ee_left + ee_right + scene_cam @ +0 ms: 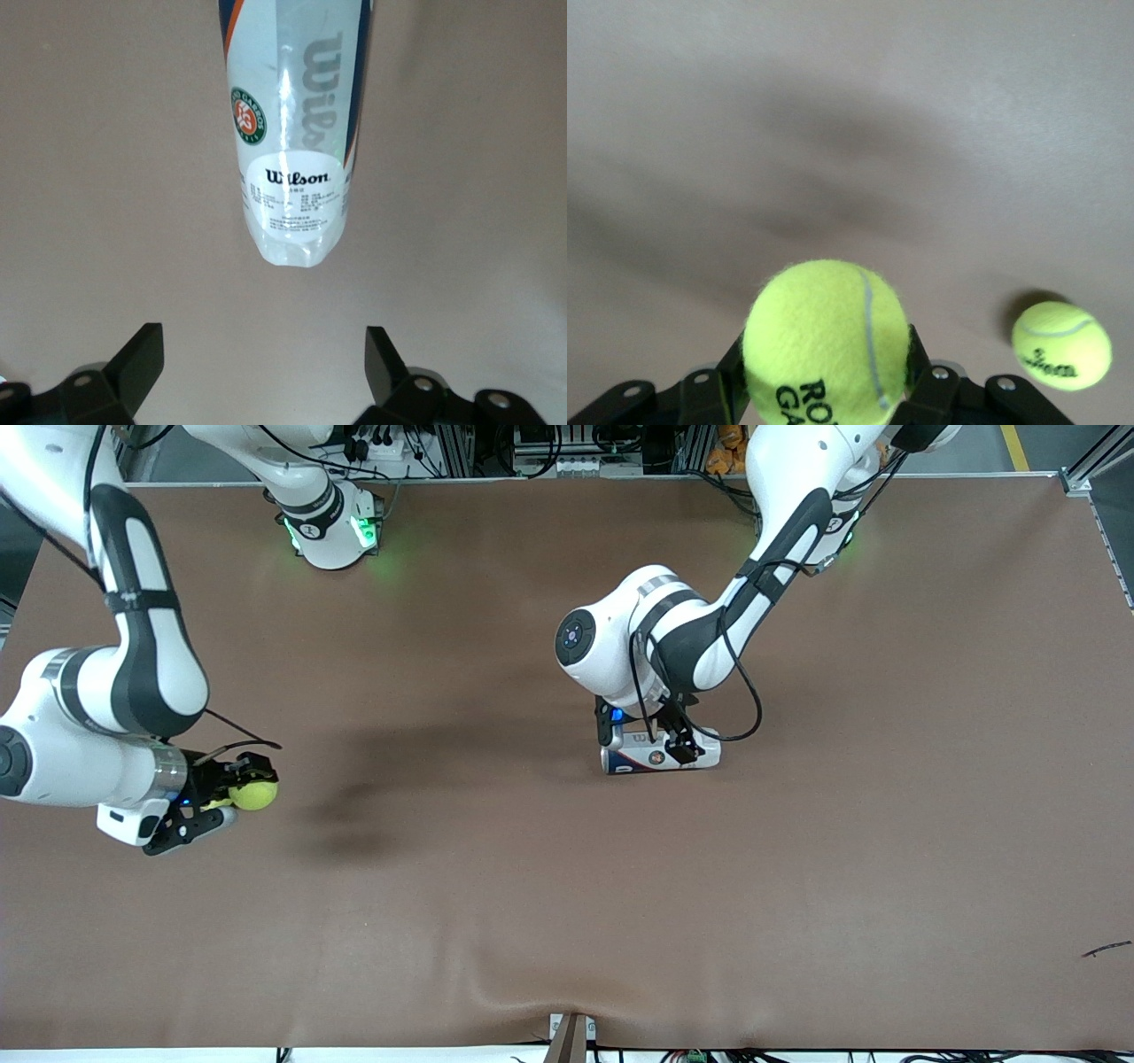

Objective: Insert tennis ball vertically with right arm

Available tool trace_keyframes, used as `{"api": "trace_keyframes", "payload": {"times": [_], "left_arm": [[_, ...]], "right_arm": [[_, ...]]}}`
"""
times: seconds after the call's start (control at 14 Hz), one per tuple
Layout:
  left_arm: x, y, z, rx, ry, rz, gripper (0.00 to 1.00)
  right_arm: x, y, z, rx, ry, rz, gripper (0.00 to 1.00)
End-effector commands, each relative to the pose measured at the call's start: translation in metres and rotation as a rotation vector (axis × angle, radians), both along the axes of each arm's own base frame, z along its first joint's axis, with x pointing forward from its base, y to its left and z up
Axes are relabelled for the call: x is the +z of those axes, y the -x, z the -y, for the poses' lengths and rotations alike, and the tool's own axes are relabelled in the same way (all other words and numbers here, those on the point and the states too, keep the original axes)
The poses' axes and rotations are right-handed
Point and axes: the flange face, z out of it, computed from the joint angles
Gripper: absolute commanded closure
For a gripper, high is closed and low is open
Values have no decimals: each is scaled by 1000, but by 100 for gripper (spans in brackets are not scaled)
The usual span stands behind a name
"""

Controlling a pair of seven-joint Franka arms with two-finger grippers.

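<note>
Over the tabletop near its right-arm edge, the right hand grips a ball; the left hand, released, hovers over a lying Wilson can.

Right gripper is hanging over the right arm's end of the brown table, pinching a yellow tennis ball. Left gripper is sitting over a ball can that's lying on its side mid-table.

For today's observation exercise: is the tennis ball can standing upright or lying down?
Lying down: the tennis ball can rests lengthwise on the table, under the open left tool.
</note>
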Motion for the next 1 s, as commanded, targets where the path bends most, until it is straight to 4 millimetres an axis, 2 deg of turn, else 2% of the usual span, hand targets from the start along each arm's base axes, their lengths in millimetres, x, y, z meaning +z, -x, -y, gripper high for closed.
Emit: {"api": "trace_keyframes", "payload": {"times": [0.0,0.21,0.5,0.64,0.79,0.93], "left_arm": [[-2,-6,6,-24,1,12,0],[-10,-6,8,-31,11,11,0],[-26,-8,8,-49,2,8,0],[-36,-8,9,-57,0,2,0],[-47,-2,14,-68,-4,-11,0],[-55,4,22,-87,1,-16,0]], "right_arm": [[25,11,-20,-62,9,-9,80],[37,18,-42,-132,30,-29,80],[37,24,-43,-213,-18,-67,78],[41,27,-50,-297,-1,-91,78],[49,32,-68,-342,19,-109,78],[49,34,-70,-382,30,-126,78]]}}
